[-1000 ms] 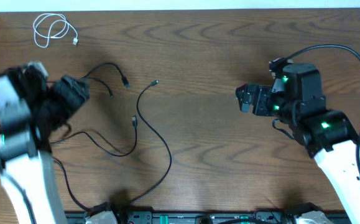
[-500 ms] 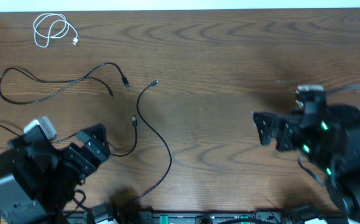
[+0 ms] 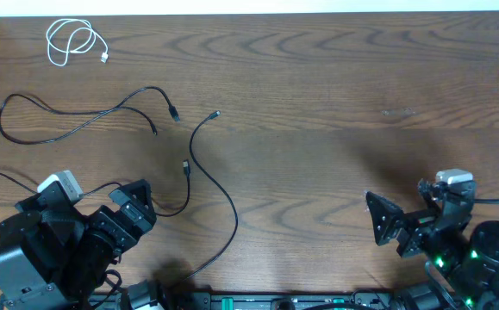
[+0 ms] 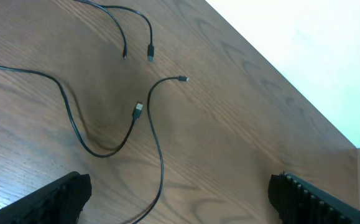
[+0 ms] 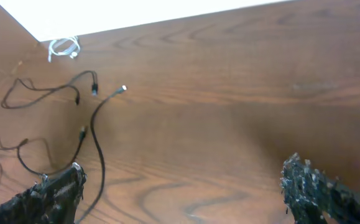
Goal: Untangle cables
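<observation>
Both claws, left [image 3: 135, 205] and right [image 3: 385, 226], hang spread and empty over the counter's [image 3: 318, 86] near edge, with black cables [image 3: 219, 185] lying loose by the left claw and the white cable [image 3: 70, 41] coiled far-left, so a careless sweep could drag neighbouring strands across each other.

the left arm [image 3: 59, 250] is black with a grey casing [image 3: 6, 269], the right arm [image 3: 490, 250] black with green lights [image 3: 439, 262].

One white cable [image 3: 75, 43], three black cables [image 3: 187, 167], two hands [image 3: 138, 202] [image 3: 380, 220].
</observation>
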Tool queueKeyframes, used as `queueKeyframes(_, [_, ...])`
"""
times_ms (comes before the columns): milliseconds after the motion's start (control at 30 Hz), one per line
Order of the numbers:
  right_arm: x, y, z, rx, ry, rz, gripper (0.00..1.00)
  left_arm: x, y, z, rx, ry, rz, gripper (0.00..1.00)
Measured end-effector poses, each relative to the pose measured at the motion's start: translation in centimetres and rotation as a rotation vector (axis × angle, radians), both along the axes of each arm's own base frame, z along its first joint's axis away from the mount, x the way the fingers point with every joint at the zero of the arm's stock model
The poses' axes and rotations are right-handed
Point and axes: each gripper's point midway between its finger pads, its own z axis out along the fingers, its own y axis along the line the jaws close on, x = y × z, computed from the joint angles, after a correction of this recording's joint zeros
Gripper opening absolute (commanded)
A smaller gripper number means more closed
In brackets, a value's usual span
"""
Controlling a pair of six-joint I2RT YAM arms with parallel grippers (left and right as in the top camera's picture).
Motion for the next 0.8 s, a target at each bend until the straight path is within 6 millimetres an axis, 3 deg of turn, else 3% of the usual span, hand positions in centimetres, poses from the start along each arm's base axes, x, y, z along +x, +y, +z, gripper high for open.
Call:
queueKeyframes(167, [-0.1,-0.1,-1.6,-0.015,0.046,-0.002,0.99,0.0,0.0,0.0,0.000,0.000,0.000,0.97])
queueKeyframes(633, [-3.1,-0.9,-6.0,-0.058,0.265,-0.009,0.99,0.0,0.0,0.0,0.000,0.000,0.000,0.97])
queueKeyframes(800, [-1.8,-1.1,-4.8,-0.100,0.171,-0.010,0.99,0.0,0.0,0.0,0.000,0.000,0.000,0.97])
